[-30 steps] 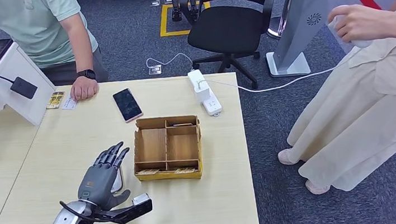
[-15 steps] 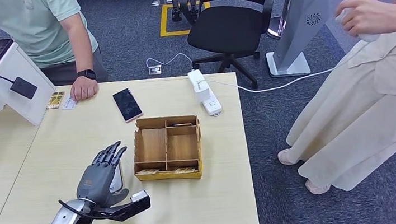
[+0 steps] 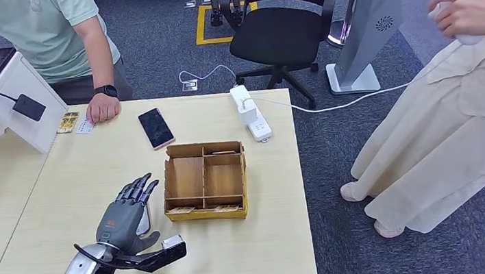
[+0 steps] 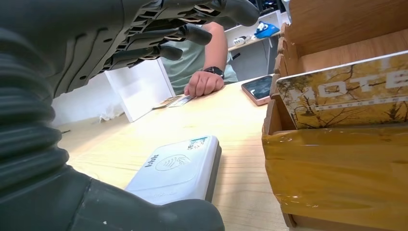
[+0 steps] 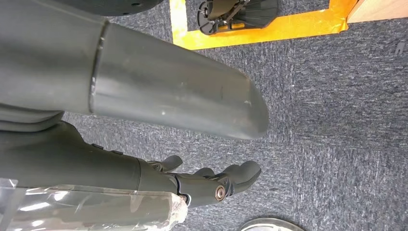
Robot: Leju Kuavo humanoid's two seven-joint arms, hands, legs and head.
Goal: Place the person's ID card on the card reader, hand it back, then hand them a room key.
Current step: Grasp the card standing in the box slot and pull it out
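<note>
The ID card [image 3: 85, 126] lies at the table's far left edge, touching the person's hand [image 3: 103, 108], with a yellowish card [image 3: 68, 122] just beside it nearer the corner. I judge nothing of the task is done: the card has not reached the reader, so reading, handing back and giving the room key are all left.

The card reader [image 4: 175, 167] sits flat on the table near the near edge, under my left hand [image 3: 123, 218], with no card on it. My left hand hovers just above it, fingers spread and straight, holding nothing. Just to the right stands the wooden organizer [image 3: 205, 180], near the middle of the table; the room keys [image 4: 345, 91] stand in its near-side slot, printed with yellow trees. A phone [image 3: 156, 127] lies between the organizer and the far edge.

My right hand [image 5: 211, 184] hangs over the carpet, fingers loosely curled with nothing in them that I can see.

Next I judge I must reach toward the far left edge for the card.
</note>
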